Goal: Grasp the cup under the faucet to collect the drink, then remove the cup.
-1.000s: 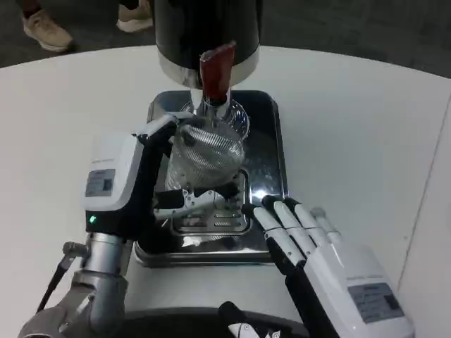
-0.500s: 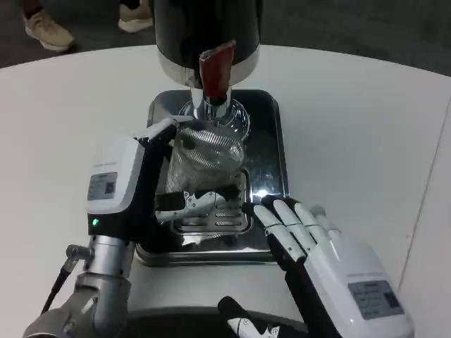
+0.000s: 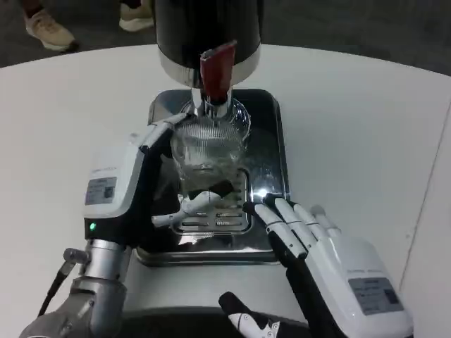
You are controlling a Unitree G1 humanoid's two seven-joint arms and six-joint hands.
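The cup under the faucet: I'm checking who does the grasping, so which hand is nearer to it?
Left. The left hand is letting go of the cup, fingers opening around its side. The right hand lies apart, below and to the cup's right, at the tray's front corner.

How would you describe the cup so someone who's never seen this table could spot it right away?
Find the big black dispenser at the table's far edge, with its red tap lever. Directly below the tap, over the shiny metal drip tray, is the cup, being released by the left hand. It is the one clear, ribbed thing there.
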